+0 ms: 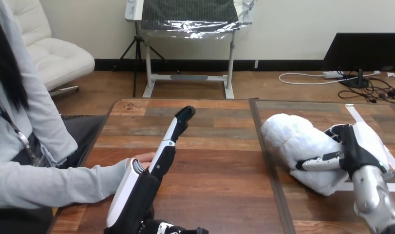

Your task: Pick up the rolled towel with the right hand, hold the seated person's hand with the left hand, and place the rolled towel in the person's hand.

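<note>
The left hand [139,187] is standing straight-fingered beside the person's hand [144,157]; well right of that hand, the right hand [358,146] is clasping the rolled towel [292,141].

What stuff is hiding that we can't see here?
Head view: most of the person's hand sits behind the left hand, so whether they touch is unclear.
Head view: the rolled towel's right end is covered by the right hand.
Head view: the right arm runs off the bottom edge.
</note>
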`<action>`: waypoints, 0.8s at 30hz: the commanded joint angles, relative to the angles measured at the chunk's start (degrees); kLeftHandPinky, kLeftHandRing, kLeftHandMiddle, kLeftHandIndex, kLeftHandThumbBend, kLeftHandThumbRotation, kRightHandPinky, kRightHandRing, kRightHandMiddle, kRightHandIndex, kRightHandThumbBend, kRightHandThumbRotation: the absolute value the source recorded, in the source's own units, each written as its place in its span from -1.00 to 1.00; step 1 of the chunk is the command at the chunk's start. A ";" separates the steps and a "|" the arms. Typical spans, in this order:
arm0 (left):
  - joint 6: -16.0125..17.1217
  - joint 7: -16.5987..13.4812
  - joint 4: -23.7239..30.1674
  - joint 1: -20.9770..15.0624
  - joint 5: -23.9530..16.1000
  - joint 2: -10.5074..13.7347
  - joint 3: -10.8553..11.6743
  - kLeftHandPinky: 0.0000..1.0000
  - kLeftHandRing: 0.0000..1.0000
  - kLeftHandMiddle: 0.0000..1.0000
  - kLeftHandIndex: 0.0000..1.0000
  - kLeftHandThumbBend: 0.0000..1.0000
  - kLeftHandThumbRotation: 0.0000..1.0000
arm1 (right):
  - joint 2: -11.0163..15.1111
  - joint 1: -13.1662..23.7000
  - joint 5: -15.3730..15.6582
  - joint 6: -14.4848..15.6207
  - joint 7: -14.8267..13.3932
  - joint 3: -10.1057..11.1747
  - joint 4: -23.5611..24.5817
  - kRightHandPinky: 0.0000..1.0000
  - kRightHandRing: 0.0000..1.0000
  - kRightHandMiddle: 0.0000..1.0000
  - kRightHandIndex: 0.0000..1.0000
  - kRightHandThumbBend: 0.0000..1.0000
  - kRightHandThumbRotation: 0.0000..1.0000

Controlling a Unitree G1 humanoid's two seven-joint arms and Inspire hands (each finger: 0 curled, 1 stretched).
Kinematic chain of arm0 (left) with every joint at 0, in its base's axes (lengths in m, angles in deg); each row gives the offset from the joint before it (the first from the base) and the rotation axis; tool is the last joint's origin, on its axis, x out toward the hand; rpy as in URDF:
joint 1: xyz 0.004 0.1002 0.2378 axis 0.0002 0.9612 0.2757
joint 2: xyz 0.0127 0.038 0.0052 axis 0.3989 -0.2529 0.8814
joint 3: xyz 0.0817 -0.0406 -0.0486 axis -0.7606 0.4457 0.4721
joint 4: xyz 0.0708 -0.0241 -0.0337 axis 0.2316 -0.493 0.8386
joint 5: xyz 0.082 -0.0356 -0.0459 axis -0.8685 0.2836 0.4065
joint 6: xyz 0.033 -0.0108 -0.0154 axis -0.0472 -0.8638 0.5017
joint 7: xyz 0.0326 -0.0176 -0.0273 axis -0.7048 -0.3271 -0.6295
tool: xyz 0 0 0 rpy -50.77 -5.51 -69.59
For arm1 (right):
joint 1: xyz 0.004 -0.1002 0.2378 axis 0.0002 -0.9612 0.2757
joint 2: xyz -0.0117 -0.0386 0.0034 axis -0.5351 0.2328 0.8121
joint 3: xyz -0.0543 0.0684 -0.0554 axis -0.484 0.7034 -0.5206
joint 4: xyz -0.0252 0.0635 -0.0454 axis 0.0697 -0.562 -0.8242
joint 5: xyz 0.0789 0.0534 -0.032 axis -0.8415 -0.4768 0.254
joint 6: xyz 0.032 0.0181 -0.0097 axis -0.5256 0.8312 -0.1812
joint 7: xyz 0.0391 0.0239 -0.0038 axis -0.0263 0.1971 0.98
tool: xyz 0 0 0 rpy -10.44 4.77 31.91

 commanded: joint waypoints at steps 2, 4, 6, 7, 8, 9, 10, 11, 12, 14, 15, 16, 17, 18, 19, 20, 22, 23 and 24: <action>-1.56 0.89 2.09 -2.21 2.14 0.97 -0.71 1.00 1.00 1.00 0.98 1.00 0.55 | -2.52 1.29 -2.53 -6.43 -1.94 2.26 2.87 -0.04 0.00 -0.03 -0.10 0.58 -1.00; -1.96 1.19 2.27 -2.11 2.44 1.06 -0.80 1.00 1.00 0.99 0.96 1.00 0.53 | -2.65 1.07 -2.80 -7.73 -2.43 2.33 3.05 -0.03 0.01 -0.02 -0.09 0.57 -1.00; -2.30 1.37 2.45 -2.01 2.54 1.00 -0.77 1.00 0.99 0.98 0.94 1.00 0.52 | -2.91 0.77 -3.12 -9.50 -3.26 2.58 3.39 -0.05 0.00 -0.02 -0.09 0.57 -1.00; -2.41 1.47 2.49 -1.99 2.61 0.98 -0.76 1.00 0.99 0.97 0.94 1.00 0.51 | -2.99 0.71 -3.18 -9.98 -3.49 2.67 3.44 -0.07 -0.01 -0.02 -0.09 0.57 -1.00; -2.62 1.59 2.60 -1.96 2.63 0.97 -0.75 1.00 0.98 0.96 0.93 1.00 0.50 | -3.21 0.55 -3.47 -10.95 -3.76 2.96 3.66 -0.09 -0.02 -0.02 -0.09 0.58 -1.00; -2.77 1.72 2.66 -1.94 2.67 0.95 -0.74 1.00 0.98 0.96 0.92 1.00 0.50 | -3.35 0.47 -3.65 -11.54 -3.90 3.16 3.77 -0.13 -0.05 -0.02 -0.09 0.58 -1.00; -2.88 1.83 2.70 -1.94 2.72 0.94 -0.73 0.99 0.98 0.95 0.92 1.00 0.49 | -3.45 0.43 -3.76 -11.97 -4.00 3.29 3.82 -0.16 -0.07 -0.02 -0.09 0.58 -1.00; -3.08 1.99 2.77 -1.93 2.80 0.97 -0.77 0.99 0.97 0.95 0.91 1.00 0.48 | -3.64 0.26 -3.99 -12.94 -4.24 3.52 4.06 -0.19 -0.09 -0.02 -0.09 0.59 -1.00; -3.22 2.10 2.80 -1.93 2.88 0.99 -0.81 0.99 0.97 0.94 0.90 1.00 0.48 | -3.75 0.17 -4.10 -13.55 -4.38 3.65 4.18 -0.27 -0.16 -0.03 -0.09 0.59 -1.00; -3.41 2.31 2.72 -1.97 3.15 1.04 -0.95 0.99 0.97 0.94 0.90 1.00 0.47 | -3.98 -0.04 -4.35 -14.81 -4.80 3.78 4.46 -0.32 -0.20 -0.04 -0.09 0.60 -1.00; -3.45 2.41 2.62 -2.00 3.31 1.05 -1.02 0.99 0.97 0.94 0.90 1.00 0.46 | -4.06 -0.12 -4.43 -15.33 -5.00 3.80 4.57 -0.35 -0.23 -0.04 -0.10 0.60 -1.00; -3.48 2.51 2.55 -2.03 3.43 1.05 -1.06 0.99 0.97 0.94 0.90 1.00 0.46 | -4.13 -0.17 -4.48 -15.70 -5.14 3.82 4.61 -0.38 -0.25 -0.05 -0.10 0.60 -1.00; -3.50 2.60 2.44 -2.08 3.48 1.02 -1.03 1.00 0.97 0.94 0.90 1.00 0.46 | -4.27 -0.31 -4.55 -16.40 -5.44 3.88 4.82 -0.40 -0.27 -0.05 -0.10 0.60 -1.00; -3.51 2.68 2.38 -2.12 3.50 0.99 -0.98 1.00 0.98 0.94 0.90 1.00 0.45 | -4.36 -0.38 -4.59 -16.84 -5.62 3.92 4.92 -0.42 -0.30 -0.07 -0.11 0.60 -1.00; -3.53 2.76 2.34 -2.15 3.53 0.96 -0.94 1.00 0.98 0.94 0.90 1.00 0.45 | -4.43 -0.42 -4.61 -17.15 -5.75 3.94 4.96 -0.45 -0.32 -0.07 -0.11 0.60 -1.00; -3.74 2.83 2.47 -2.10 3.45 0.93 -0.84 1.00 0.98 0.94 0.90 1.00 0.45 | -4.55 -0.58 -4.61 -18.01 -6.11 3.96 5.19 -0.46 -0.33 -0.08 -0.11 0.60 -1.00; -4.01 2.94 2.64 -2.05 3.38 0.88 -0.70 1.00 0.98 0.95 0.90 1.00 0.44 | -4.68 -0.74 -4.58 -18.97 -6.51 3.96 5.36 -0.52 -0.39 -0.12 -0.13 0.61 -1.00; -4.33 2.92 2.85 -1.93 3.23 0.83 -0.56 1.00 0.99 0.95 0.90 1.00 0.43 | -4.82 -0.93 -4.62 -19.84 -6.76 4.01 5.60 -0.53 -0.40 -0.12 -0.13 0.61 -1.00; -4.53 2.91 2.97 -1.86 3.14 0.79 -0.46 1.00 0.99 0.95 0.90 1.00 0.43 | -4.91 -1.04 -4.64 -20.39 -6.91 4.04 5.73 -0.54 -0.42 -0.13 -0.13 0.61 -1.00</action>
